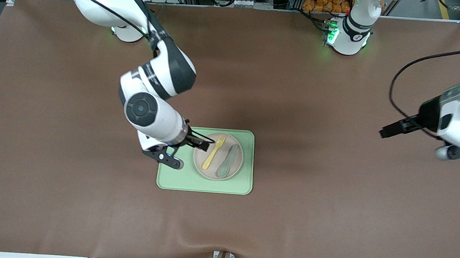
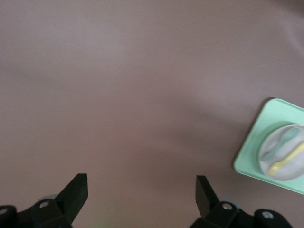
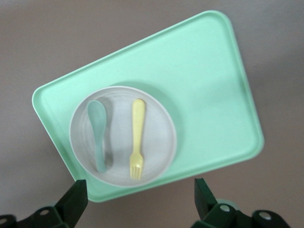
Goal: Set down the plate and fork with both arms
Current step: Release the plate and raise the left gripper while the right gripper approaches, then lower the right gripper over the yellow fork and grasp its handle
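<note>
Brown cloth (image 1: 296, 109) over the whole table, seen from the front, with a green tray (image 1: 177, 182) near the middle. On it, the plate (image 1: 235, 170), carrying the fork (image 1: 213, 152) and a spoon (image 1: 227, 161) side by side. Right gripper (image 1: 202, 143) over the plate's rim, jaws spread wide and empty. Left gripper (image 1: 385, 131) moving over bare cloth at the left arm's end.

From the left wrist: fingers (image 2: 76, 190) wide apart, holding nothing; tray far off.

From the right wrist: fingers (image 3: 202, 192) parted, fork (image 3: 137, 137) ahead. Best to centre over the slim handle, drop squarely, pinch without nudging the spoon (image 3: 97, 133).
</note>
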Controlling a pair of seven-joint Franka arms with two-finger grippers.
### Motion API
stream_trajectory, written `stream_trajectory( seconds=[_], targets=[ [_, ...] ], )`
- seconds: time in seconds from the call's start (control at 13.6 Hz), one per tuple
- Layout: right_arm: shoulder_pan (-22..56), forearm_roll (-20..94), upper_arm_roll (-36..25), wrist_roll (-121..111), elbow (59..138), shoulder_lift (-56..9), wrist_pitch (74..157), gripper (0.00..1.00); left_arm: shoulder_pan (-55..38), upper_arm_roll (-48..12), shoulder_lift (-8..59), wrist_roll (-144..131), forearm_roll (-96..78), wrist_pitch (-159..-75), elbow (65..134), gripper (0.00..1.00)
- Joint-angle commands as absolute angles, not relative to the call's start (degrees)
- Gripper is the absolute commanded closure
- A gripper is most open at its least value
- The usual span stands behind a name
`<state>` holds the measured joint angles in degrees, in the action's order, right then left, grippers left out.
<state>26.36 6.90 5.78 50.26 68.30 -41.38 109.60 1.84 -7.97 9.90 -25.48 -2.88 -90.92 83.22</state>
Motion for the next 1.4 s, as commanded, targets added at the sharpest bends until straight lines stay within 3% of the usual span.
stream_trajectory(
  seconds=[0.0, 0.59, 0.81, 1.32],
  targets=[
    [28.47, 6.5, 4.75, 52.03, 64.16, -46.31, 112.22, 0.07, 3.07, -8.61, 6.78, -20.86, 1.66, -90.35, 85.25, 0.0],
    [31.03, 2.81, 4.75, 54.58, 66.7, -51.41, 117.93, 0.18, 7.29, -8.88, 3.35, -12.74, 1.67, -94.2, 88.76, 0.0],
    [30.94, 2.73, 4.75, 54.58, 67.59, -52.38, 119.44, 0.33, 7.29, -8.88, 2.46, -12.74, 1.67, -96.06, 91.14, 0.0],
    [31.03, 1.84, 4.83, 54.84, 67.68, -54.23, 120.14, 0.44, 7.29, -9.05, 1.93, -12.74, 0.97, -96.5, 92.28, 0.0]
  ],
)
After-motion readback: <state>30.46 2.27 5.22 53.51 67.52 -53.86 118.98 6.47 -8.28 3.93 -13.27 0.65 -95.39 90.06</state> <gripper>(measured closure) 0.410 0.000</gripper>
